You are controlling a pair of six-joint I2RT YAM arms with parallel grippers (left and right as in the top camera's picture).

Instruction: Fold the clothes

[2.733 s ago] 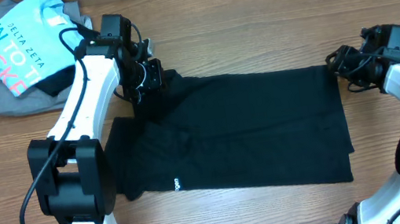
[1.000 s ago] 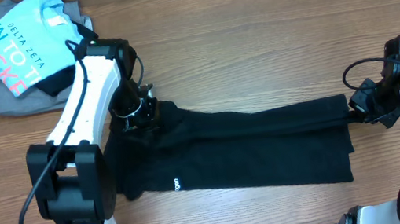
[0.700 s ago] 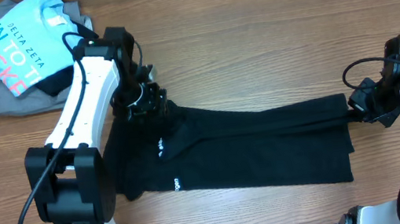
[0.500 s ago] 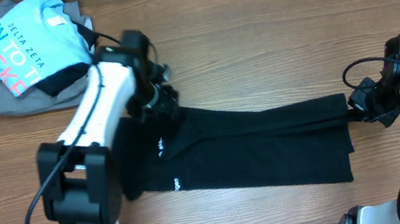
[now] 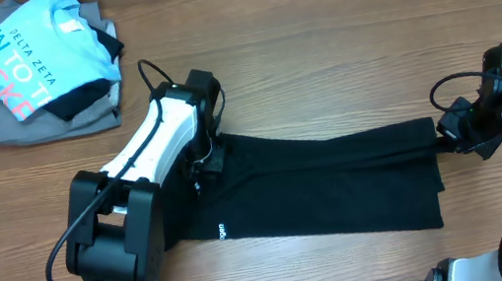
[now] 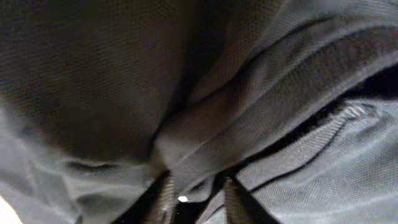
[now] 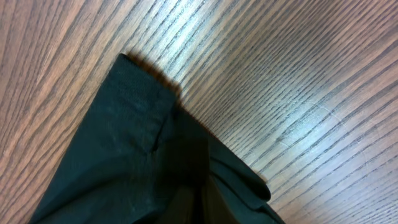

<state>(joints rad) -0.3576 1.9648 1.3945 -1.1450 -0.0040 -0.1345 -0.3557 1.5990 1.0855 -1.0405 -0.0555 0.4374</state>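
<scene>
The black shirt [image 5: 337,182] lies across the middle of the table [image 5: 317,51], apparently folded lengthwise. It is limp, light cloth that will sag and bunch, so I'd take it by hems and corners. My right gripper [image 5: 442,137] is clenched on its right edge. My left gripper [image 5: 204,159] is down in the left end, but I cannot tell whether it grips. I see no bins. At far left a blue shirt [image 5: 20,65] tops a grey garment [image 5: 40,127].

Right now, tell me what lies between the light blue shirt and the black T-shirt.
In the overhead view, bare wooden table separates the light blue shirt from the black T-shirt; only the left arm's white link reaches across above it.
</scene>
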